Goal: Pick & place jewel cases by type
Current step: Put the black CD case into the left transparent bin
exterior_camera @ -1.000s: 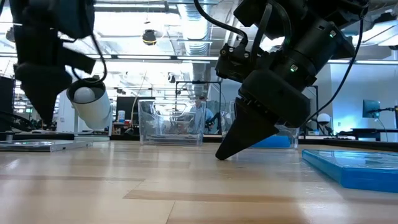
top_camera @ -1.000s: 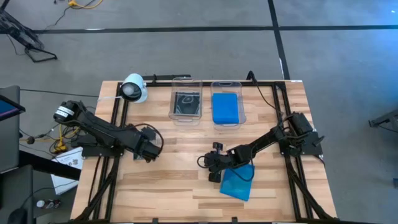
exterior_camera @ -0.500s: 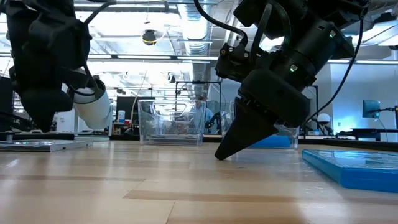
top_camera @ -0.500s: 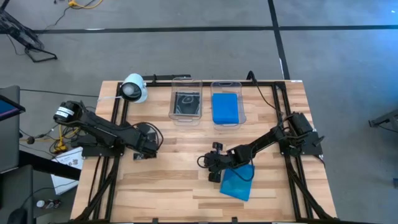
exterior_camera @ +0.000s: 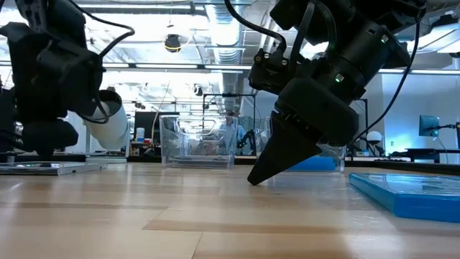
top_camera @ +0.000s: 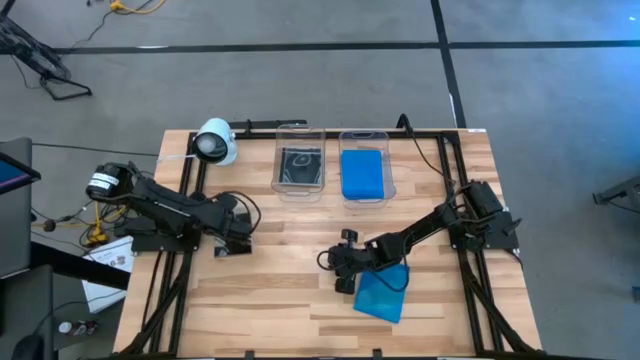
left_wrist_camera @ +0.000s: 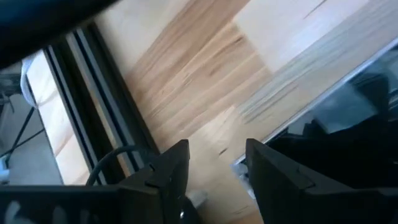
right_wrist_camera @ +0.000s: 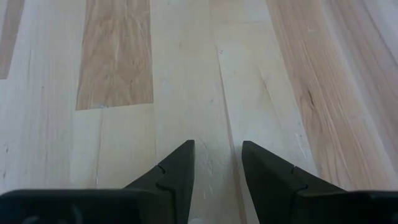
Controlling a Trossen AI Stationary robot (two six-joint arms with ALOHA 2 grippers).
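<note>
Two jewel cases lie on the wooden desk (top_camera: 300,300): a translucent blue square jewel case (top_camera: 381,294) near the front right, and a clear and black jewel case (exterior_camera: 43,168) at the left edge, under the left gripper (left_wrist_camera: 214,165). Its jaws have closed on the case's edge. Left of the blue case, the right gripper (right_wrist_camera: 216,163) points down at bare wood, jaws apart and empty. At the back, a clear plastic tub (top_camera: 299,161) holds a dark case; its neighbour tub (top_camera: 363,166) holds blue ones.
</note>
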